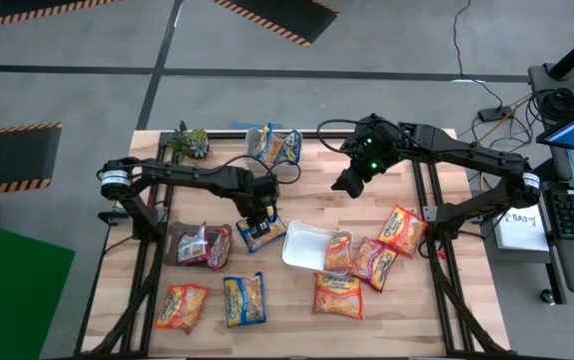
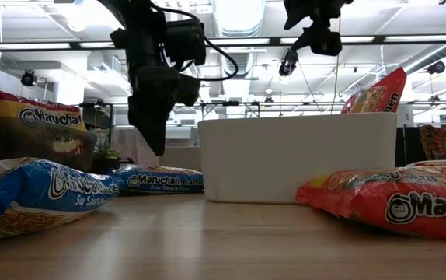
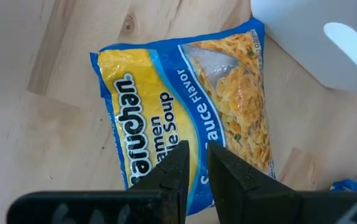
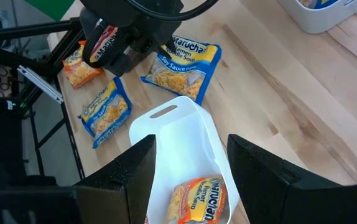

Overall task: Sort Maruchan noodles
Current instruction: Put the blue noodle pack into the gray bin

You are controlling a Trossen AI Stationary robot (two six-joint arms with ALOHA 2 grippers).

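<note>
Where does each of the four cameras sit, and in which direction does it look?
High view: overhead, straight down; both arms, left gripper, right gripper.
Low view: table height, level at the white plastic tray; arms hang from above.
Left wrist view: down on the blue-and-yellow crinkly noodle packet; own fingers nearly closed.
Right wrist view: down on the tray; own fingers apart.
Shared: both wrist views show that packet and the tray.

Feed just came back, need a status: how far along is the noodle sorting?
Early. One orange packet sits in the white tray, red ones in the dark tray, blue ones in the far bin. The left claw, nearly shut and holding nothing, hovers over a blue packet on the table. The right claw waits open, raised. Roughly seven packets remain loose.
</note>
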